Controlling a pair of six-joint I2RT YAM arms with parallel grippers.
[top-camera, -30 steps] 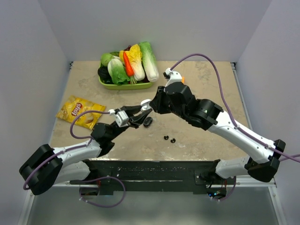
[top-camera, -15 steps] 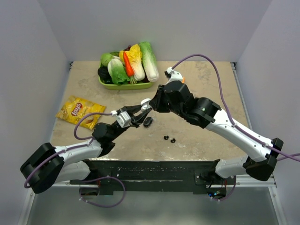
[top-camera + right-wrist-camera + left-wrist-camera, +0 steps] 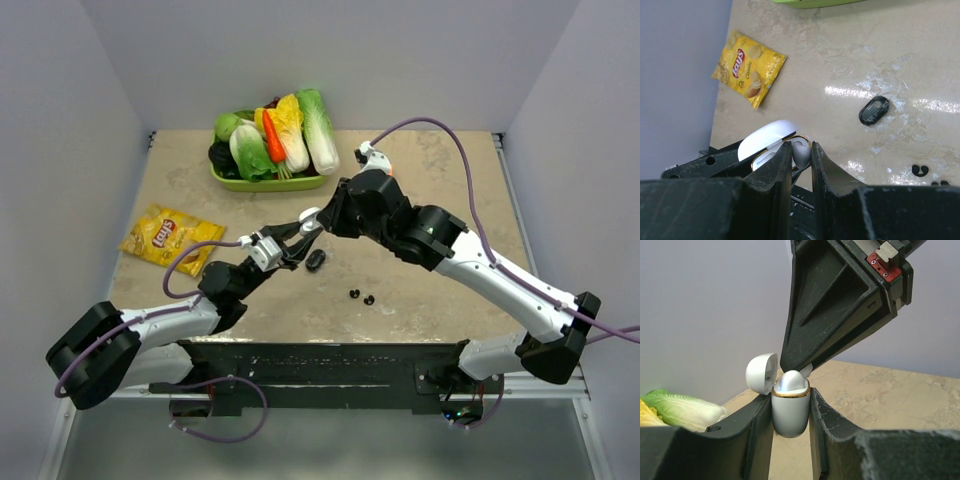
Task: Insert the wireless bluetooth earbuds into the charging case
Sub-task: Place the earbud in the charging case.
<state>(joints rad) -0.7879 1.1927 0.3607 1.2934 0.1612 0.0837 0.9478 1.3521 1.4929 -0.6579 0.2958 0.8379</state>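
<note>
The left tool (image 3: 790, 402) stays clamped on the white charging case (image 3: 790, 416), its lid (image 3: 761, 371) flipped back toward 10 o'clock. The right tool (image 3: 801, 146), pinching a white earbud (image 3: 801, 154), has edged a little toward 9 o'clock over the past second and now sits at the case's open mouth. On that showing, insertion looks to be in its last stretch, with the bud not yet released. Across the desk (image 3: 420, 310) from the meeting tools, a yellow chip bag (image 3: 170, 238) lies at 9 o'clock, the only legible print in view — "Lay's Classic". A black oval piece (image 3: 315, 260) sits close at 6 o'clock, and two black earbuds (image 3: 354, 294) wait at 5 o'clock.
</note>
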